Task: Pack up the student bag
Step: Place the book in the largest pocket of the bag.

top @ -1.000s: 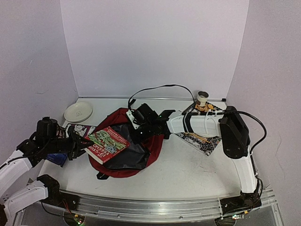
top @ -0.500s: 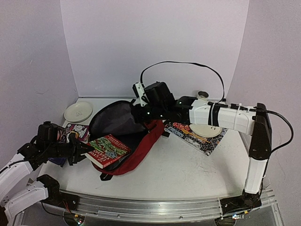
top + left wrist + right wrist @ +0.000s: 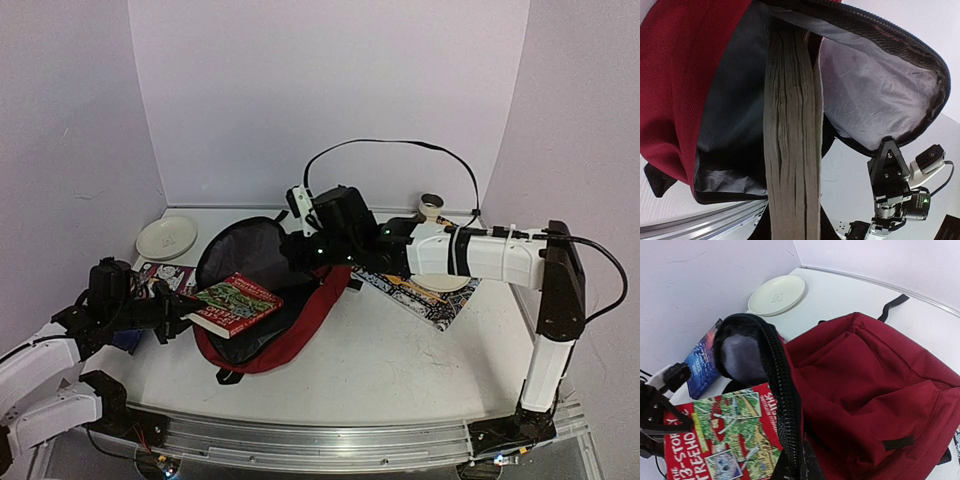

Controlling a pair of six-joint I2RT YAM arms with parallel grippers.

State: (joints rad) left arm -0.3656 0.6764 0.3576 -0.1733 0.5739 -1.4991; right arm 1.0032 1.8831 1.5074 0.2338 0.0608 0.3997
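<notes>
While my right gripper (image 3: 303, 250) is closed tight on the zipper rim (image 3: 782, 390) of the student bag (image 3: 310, 310), it holds this rim lifted above the table (image 3: 400, 350). I judge the reason is simple: the mouth must stand open toward the left arm. The bag itself lies at the middle-left of the table with its red outside toward the right, and its grey lining (image 3: 875, 95) shows clearly in the left wrist view. My left gripper (image 3: 180, 312) is closed narrow on the near end of a book (image 3: 237, 303) and carries it almost flat, with the far end over the lower lip of the opening. In the left wrist view the page block points straight into the mouth. I think this end grip lets the book slide in while the fingers remain outside. On the red cover, in the right wrist view, I can read "THE", "13-STOR" and "TREEHO"; the rest of the title is cut off. The plate (image 3: 167, 238) at the back left has a small mark that I cannot read, and the patterned magazine (image 3: 425, 298) under the right arm shows no legible words.
</notes>
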